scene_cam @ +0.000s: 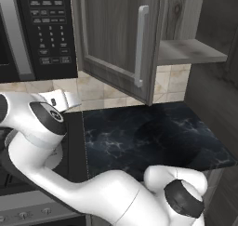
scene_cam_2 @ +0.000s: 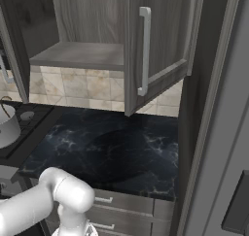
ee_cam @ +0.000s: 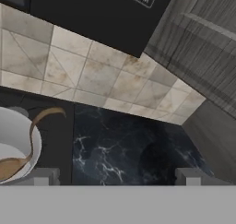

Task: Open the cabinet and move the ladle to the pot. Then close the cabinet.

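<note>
The cabinet [scene_cam_2: 78, 55] stands open, both doors swung out, and its shelf [scene_cam: 190, 50] is bare. The right door [scene_cam_2: 160, 41] carries a long silver bar handle [scene_cam_2: 144, 50]. The light-grey pot [ee_cam: 18, 144] sits on the stove at the left, and the pot [scene_cam_2: 7, 126] also shows at the left edge of the right base view. The ladle [ee_cam: 32, 131] lies inside it, bowl down, with its hooked brown handle rising over the rim. My gripper [ee_cam: 119, 177] hovers above the stove by the pot, open, with nothing between its fingertips [ee_cam: 44, 176].
The black microwave [scene_cam: 42, 29] hangs left of the cabinet, above the stove [scene_cam_2: 29, 128]. The open left door [scene_cam: 121, 39] juts out over the black marble counter [scene_cam: 153, 136]. A tall dark panel [scene_cam_2: 209, 109] bounds the counter on the right.
</note>
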